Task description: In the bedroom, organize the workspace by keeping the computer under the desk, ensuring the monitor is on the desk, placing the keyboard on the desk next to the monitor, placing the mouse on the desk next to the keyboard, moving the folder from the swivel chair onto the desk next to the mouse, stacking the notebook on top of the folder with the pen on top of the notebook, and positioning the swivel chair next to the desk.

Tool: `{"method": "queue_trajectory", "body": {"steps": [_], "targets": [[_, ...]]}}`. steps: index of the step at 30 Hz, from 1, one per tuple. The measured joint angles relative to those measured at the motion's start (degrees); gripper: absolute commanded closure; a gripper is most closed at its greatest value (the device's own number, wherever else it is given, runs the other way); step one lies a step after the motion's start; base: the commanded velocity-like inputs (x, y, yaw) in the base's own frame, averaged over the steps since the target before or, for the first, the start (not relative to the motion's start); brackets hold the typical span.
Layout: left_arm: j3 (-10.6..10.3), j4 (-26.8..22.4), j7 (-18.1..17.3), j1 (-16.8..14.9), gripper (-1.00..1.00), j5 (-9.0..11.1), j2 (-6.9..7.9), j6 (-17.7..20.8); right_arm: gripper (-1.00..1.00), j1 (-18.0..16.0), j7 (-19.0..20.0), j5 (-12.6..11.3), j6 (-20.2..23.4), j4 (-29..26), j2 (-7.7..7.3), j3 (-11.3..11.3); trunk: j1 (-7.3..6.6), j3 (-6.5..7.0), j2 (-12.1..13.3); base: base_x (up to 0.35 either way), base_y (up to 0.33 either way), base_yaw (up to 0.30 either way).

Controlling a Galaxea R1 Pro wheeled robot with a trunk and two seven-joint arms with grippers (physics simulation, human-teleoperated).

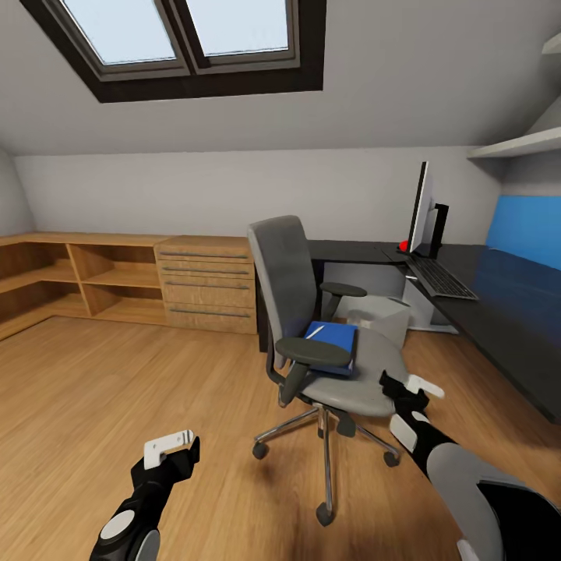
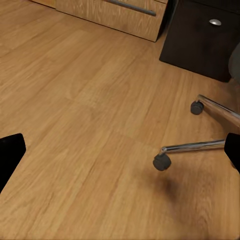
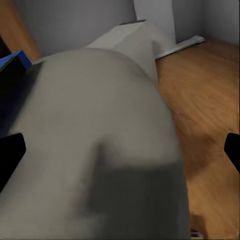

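Rendering evenly bright; daylight entering through the skylight (image 1: 183, 35) overhead. Casting a soft shadow under the swivel chair (image 1: 327, 343). Reflecting blue on the desk (image 1: 499, 312). Blurring the near seat in the right wrist view.

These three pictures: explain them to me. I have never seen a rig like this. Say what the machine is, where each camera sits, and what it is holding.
The machine is a simulated wheeled robot with two arms, steered by a person. The large picture comes from its head camera, looking down over both arms into an attic bedroom. The left gripper hangs over bare floor; the right gripper is at the chair seat's front edge. Both are open and hold nothing.

On the seat lies a blue folder with a pale pen on top. The black desk carries a monitor and keyboard.

The other two pictures come from cameras by each gripper: the left sees floor and chair legs, the right sees the grey seat close up.
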Motion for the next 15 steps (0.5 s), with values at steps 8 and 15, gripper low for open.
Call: {"method": "queue_trajectory", "body": {"steps": [8,15], "targets": [[0.02,-0.01,0.00,0.00,-1.00,0.00,-0.01,-0.06,-1.00,0.00,2.10,-12.18,5.93,-0.04,-2.18,-0.70,0.00,0.00,0.00,0.000,0.000,0.000],[-0.03,-0.02,0.00,0.00,-1.00,0.00,-0.01,-0.03,-1.00,-0.01,2.83,-23.35,7.72,-0.10,-3.79,-1.12,0.00,0.00,0.00,0.011,0.000,0.000]]}}
